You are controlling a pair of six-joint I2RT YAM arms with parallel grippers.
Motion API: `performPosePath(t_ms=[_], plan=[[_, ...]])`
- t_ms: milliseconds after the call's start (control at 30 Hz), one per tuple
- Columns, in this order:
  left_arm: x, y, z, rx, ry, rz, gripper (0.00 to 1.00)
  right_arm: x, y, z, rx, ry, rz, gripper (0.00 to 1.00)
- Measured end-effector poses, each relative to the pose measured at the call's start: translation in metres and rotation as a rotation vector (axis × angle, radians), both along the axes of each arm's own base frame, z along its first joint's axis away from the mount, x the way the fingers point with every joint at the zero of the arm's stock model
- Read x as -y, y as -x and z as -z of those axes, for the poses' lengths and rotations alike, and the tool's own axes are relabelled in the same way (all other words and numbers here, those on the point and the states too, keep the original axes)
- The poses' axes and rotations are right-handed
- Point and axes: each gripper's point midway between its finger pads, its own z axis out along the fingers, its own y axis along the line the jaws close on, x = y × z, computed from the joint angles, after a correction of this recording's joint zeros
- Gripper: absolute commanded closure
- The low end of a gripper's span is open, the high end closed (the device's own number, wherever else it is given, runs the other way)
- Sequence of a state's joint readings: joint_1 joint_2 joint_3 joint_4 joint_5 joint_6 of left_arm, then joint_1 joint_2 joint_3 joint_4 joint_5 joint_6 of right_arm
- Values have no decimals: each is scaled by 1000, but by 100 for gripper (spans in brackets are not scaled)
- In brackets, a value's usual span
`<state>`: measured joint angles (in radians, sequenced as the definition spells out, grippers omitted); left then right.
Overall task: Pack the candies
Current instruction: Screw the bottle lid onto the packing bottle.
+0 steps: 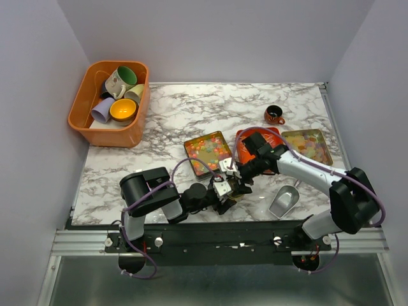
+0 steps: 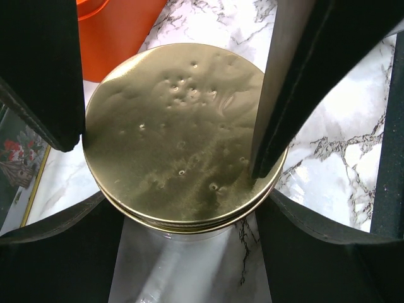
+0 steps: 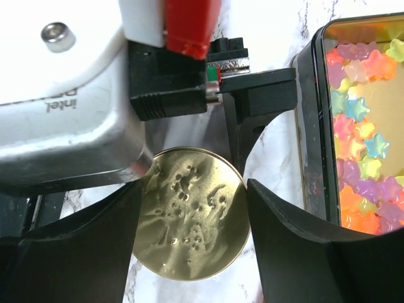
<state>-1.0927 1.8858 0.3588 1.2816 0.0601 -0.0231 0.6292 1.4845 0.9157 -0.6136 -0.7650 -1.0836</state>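
A clear jar point(image 2: 183, 265) with a round gold lid point(image 2: 177, 132) stands on the marble table near the front middle point(image 1: 232, 189). My left gripper point(image 2: 183, 211) is shut on the jar's body below the lid point(image 1: 224, 195). My right gripper point(image 3: 192, 208) is opening above the gold lid point(image 3: 189, 214). The candies point(image 3: 363, 145) are small star-shaped sweets in pink, orange, yellow, green and blue. They lie in two flat trays, one behind the jar point(image 1: 207, 148) and one at the right point(image 1: 307, 145).
An orange bin point(image 1: 83, 108) with several coloured mugs stands at the back left. A small dark cup point(image 1: 274, 115) is at the back right. A metal scoop point(image 1: 284, 201) lies at the front right. An orange-red container lies partly under my right arm.
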Motion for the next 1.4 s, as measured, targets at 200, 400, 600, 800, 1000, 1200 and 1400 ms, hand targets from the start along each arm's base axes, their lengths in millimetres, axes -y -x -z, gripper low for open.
performPosePath(t_ms=[200,400,600,800,1000,1200,1400], plan=[[0,0,0,0,-1,0,26,-2,0,-2,10,-24,16,22],[2,-1,0,3,-2,2,29,9,-17,-15,-9,4,104,10],[5,-2,0,5,1,3,76,29,-27,-42,43,-3,136,6],[7,-3,0,-1,-2,2,100,39,-11,-27,34,46,39,3],[9,-2,1,-2,-5,5,100,39,-13,-2,-34,102,-16,3],[10,-3,0,-2,-6,4,100,41,-12,2,-39,118,-69,3],[10,-2,1,-5,-6,0,100,52,-5,11,-28,158,-93,3]])
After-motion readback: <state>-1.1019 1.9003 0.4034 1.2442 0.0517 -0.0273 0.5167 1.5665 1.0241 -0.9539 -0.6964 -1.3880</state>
